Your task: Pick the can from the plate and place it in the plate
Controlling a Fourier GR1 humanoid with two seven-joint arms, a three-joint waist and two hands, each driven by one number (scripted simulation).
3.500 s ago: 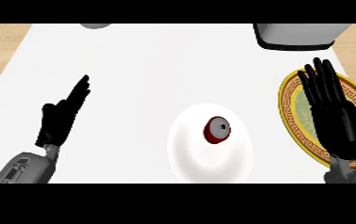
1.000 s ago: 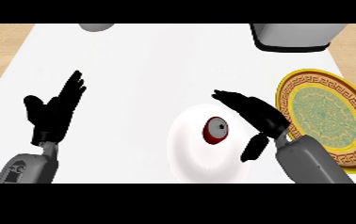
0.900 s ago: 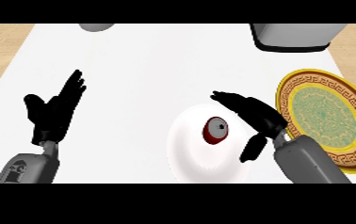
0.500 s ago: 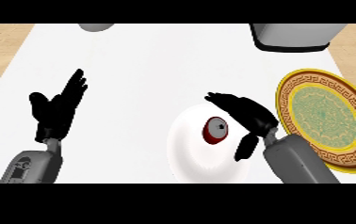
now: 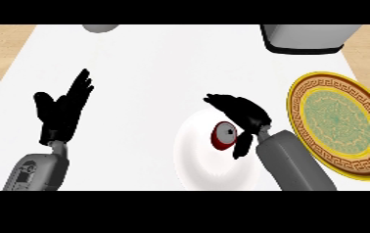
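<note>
- Head view: the red can [image 5: 224, 134] stands on the white plate [image 5: 195, 153], with the gold-rimmed plate [image 5: 303, 95] off to its right.
- Right hand [image 5: 242, 112] arches just beside the can, fingers spread, nothing held.
- Left hand [image 5: 63, 110] rests open, far left.
- The can looks light, rigid and slick: take it round the sides.

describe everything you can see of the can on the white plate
The can looks dark red with a pale grey end that has a dark spot at its middle. That end faces the camera, so little of its side shows; whether it stands upright or leans cannot be told. It sits on the white plate, towards the plate's upper right part. The right hand is right beside it, fingers arched above it and thumb down along its right side. Whether the hand touches the can is unclear.
</note>
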